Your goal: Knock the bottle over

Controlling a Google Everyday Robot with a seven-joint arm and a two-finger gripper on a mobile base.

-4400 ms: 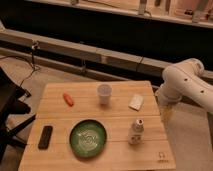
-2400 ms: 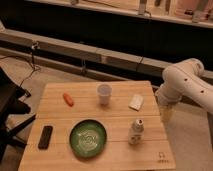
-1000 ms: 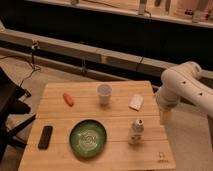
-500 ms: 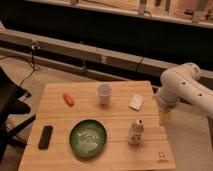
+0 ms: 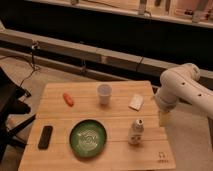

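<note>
Hanging the pale gripper (image 5: 163, 119), its grip state impossible to tell, beside the right edge of the slatted light wooden table (image 5: 115, 114), near but apart from the small cream plastic bottle (image 5: 135, 132) standing upright at front right, just right of the round green plate (image 5: 75, 136).

Table (image 5: 117, 119): bottle (image 5: 135, 132), cup (image 5: 103, 93), bowl (image 5: 88, 138), carrot (image 5: 68, 99); gripper (image 5: 162, 119) rt edge

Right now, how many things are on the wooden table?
6: orange item far left, cup far middle, white packet far right, black device near left, green plate near middle, bottle near right. The tool hangs beside the table's right edge.
</note>
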